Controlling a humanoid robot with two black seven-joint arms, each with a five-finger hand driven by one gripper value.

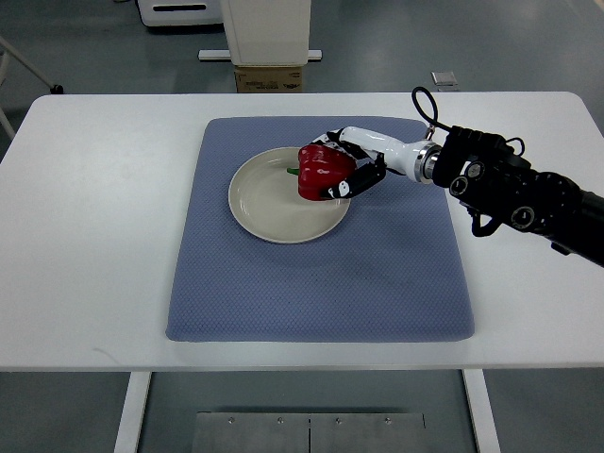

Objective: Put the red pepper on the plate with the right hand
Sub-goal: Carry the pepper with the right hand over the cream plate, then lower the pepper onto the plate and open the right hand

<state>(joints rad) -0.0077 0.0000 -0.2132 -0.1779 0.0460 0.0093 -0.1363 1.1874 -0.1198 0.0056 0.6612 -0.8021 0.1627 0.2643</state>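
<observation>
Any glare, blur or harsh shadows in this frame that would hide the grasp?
Top view: even, soft light, sharp focus; red pepper shows small highlights, right hand clearly wrapped around it above the plate; only faint shadow on the blue mat.

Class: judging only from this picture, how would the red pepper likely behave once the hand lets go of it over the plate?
The red pepper looks glossy, so probably slippery in the right hand. Its rounded, lobed body may rock or roll on the shallow plate. It keeps its shape under the fingers, so probably firm.
</observation>
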